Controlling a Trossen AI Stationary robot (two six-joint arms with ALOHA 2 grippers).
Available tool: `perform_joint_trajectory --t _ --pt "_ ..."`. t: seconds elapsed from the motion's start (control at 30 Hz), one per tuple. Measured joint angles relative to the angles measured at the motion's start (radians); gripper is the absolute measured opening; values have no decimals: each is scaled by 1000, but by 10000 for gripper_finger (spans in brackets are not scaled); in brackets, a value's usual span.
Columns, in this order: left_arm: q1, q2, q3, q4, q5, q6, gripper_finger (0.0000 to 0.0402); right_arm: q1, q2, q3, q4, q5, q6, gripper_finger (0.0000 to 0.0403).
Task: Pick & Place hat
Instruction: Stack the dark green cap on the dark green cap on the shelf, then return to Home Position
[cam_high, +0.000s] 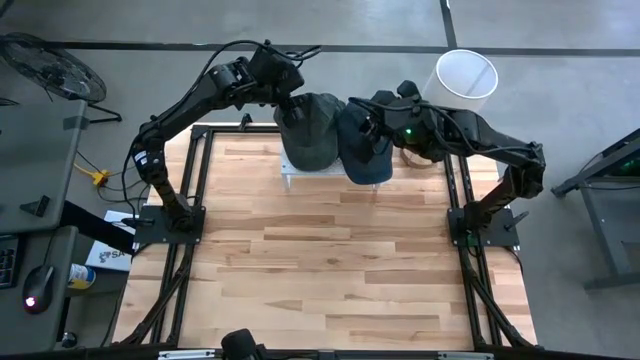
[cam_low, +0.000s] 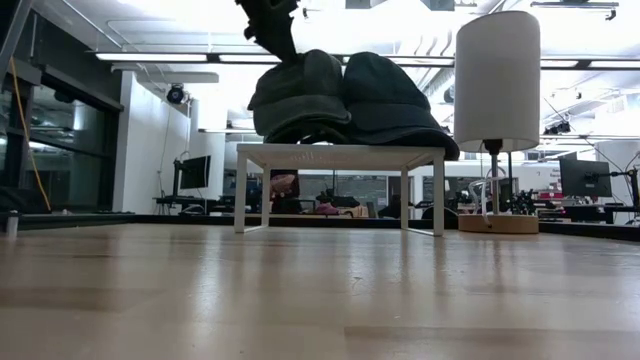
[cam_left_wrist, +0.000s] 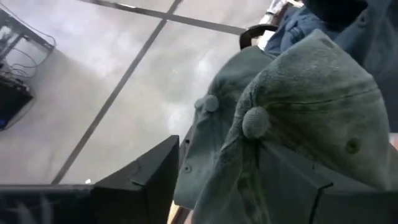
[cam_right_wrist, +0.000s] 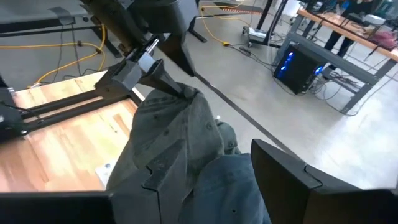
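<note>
- A wooden counter (cam_high: 330, 260) fills the middle of the overhead view, with both dark arms reaching toward its far edge.
- A small white stand (cam_low: 340, 155) sits at the far middle of the counter and carries a pile of caps.
- The grey-green cap (cam_high: 310, 130) lies on the left part of the pile; a dark blue cap (cam_high: 365, 150) lies just beside it on the right, the two touching.
- In the low view the grey-green cap (cam_low: 300, 95) leans against the dark blue cap (cam_low: 395, 100), both resting on the stand's top.
- The left claw (cam_high: 288, 100) is at the far side of the grey-green cap, at its crown.
- In the left wrist view the grey-green cap (cam_left_wrist: 298, 124) sits between that claw's two dark fingers (cam_left_wrist: 149, 180), its top button (cam_left_wrist: 254, 121) plainly visible; a second similar cap with its own button lies right behind it.
- The right wrist view shows the left claw (cam_right_wrist: 177, 87) half open and opening at the grey-green cap (cam_right_wrist: 168, 143), letting go of the fabric at its peak.
- The right claw (cam_high: 375, 135) is over the dark blue cap; its fingers are part open.
- In the right wrist view the blue cap (cam_right_wrist: 224, 186) lies between the right claw's dark fingers (cam_right_wrist: 292, 180).
- A white cylindrical lampshade (cam_high: 466, 75) on a round wooden base (cam_low: 491, 222) stands at the counter's far right, near the stand.
</note>
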Motion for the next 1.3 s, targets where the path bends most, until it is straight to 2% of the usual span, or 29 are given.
perform_joint_trajectory --t 0.17,0.3,0.5,0.8,0.97,1.17,1.3 --pt "0 -4 0 14 -27 0 226 -15 0 0 0 -41 5 172" --pt "0 -17 0 26 -40 10 228 -20 0 0 0 -43 5 172" --pt "0 -28 1 37 -111 26 228 -32 0 0 0 -50 6 172" --pt "0 -40 0 37 -113 28 227 -33 0 0 1 -52 6 172" --pt "0 -58 0 35 -77 -3 227 -33 0 0 -1 -84 -28 172" --pt "0 -101 0 25 58 -25 227 -33 0 0 -7 -207 -128 172" --pt "0 -130 0 1 121 -70 227 -33 0 0 -7 -258 -109 172"
